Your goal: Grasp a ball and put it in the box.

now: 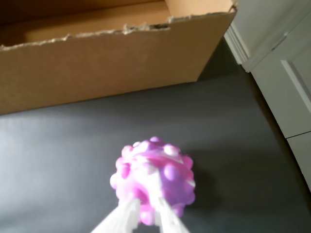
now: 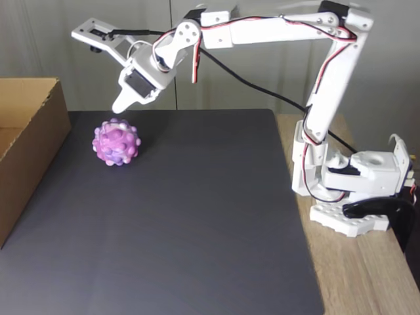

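The ball [image 2: 116,142] sits on the dark mat [image 2: 197,216] near its far left corner, just short of the box [image 2: 26,141], so nothing is done yet: grasping and dropping both remain. The gripper [image 2: 121,105] hangs just above the ball, not touching; it is nearly shut. What shows of the box's inside looks bare.

Dark mat on a wooden desk, pale panels behind

A matte black rectangular desk mat [image 2: 197,223] covers most of a light oak-grain wooden tabletop [image 2: 357,275], whose bare strip runs down the right side in the fixed view. Behind it stand grey-white panelled cabinet doors [image 1: 284,58] with raised moulding, seen in the wrist view. Soft, even light casts faint shadows.
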Robot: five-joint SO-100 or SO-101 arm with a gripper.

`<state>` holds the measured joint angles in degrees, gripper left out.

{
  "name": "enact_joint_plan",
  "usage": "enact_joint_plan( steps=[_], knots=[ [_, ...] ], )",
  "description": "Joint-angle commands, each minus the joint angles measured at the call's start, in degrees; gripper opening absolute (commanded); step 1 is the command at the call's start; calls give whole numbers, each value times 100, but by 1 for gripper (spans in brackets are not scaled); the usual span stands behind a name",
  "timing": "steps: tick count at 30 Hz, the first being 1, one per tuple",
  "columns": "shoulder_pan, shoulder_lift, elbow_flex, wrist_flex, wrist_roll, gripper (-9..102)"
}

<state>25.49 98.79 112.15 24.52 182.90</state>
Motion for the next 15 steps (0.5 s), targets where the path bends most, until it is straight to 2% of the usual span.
enact_joint_plan(
  steps=[1, 4, 8, 15],
  knots=[
    [123, -79, -352, -149, 70, 9],
    [193, -281, -501, -185, 149, 18],
    [281, -501, -686, -202, 202, 21],
    [369, -782, -826, -202, 290, 35]
  ],
)
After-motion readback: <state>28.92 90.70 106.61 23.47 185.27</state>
